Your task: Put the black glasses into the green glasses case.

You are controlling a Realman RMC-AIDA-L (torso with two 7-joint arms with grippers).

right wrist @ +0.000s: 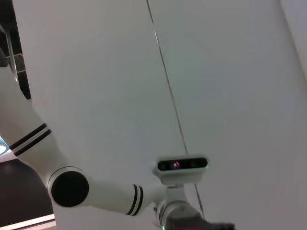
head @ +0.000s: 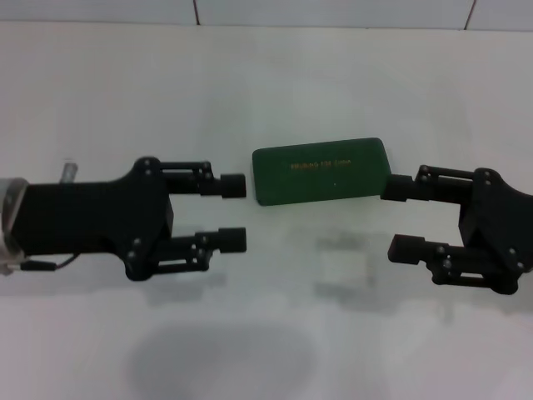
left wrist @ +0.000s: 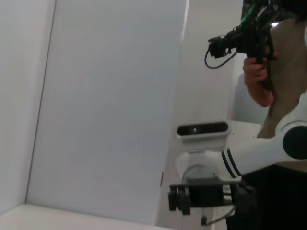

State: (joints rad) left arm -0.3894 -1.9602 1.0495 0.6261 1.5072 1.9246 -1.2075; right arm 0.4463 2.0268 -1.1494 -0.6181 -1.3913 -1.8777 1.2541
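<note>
The green glasses case (head: 321,171) lies shut on the white table (head: 266,83) in the head view, gold lettering on its lid. The black glasses are out of view. My left gripper (head: 234,213) is open and empty, just left of the case's near left corner. My right gripper (head: 403,218) is open and empty, with its upper fingertip (head: 396,188) close to the case's right end. The wrist views show neither the case nor the glasses.
The left wrist view shows a white wall, my right arm (left wrist: 249,155) with its gripper (left wrist: 182,199) farther off, and a person (left wrist: 278,72) holding a controller. The right wrist view shows the wall and my left arm (right wrist: 96,191).
</note>
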